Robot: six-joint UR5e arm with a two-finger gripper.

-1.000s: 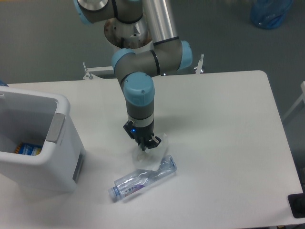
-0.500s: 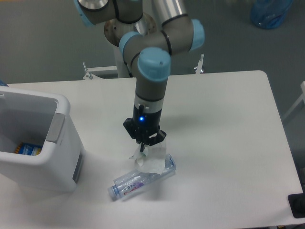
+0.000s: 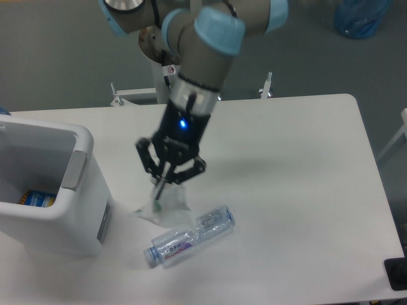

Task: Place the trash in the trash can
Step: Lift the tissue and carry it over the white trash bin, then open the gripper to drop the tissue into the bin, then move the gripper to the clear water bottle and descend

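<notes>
Now I am carrying the tissue (image 3: 160, 204), pinched in the tool (image 3: 161, 186) high above the worktop (image 3: 299, 165) and left of the bottle (image 3: 191, 236), and judging I next need to swing left over the trash can (image 3: 76, 190) before releasing.

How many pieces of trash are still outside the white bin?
2: the tissue hangs from the gripper beside the bin; the crushed bottle lies on the table.

A white table (image 3: 305, 165) on grey floor (image 3: 57, 57) — a blue bag (image 3: 361, 17) far back.
</notes>
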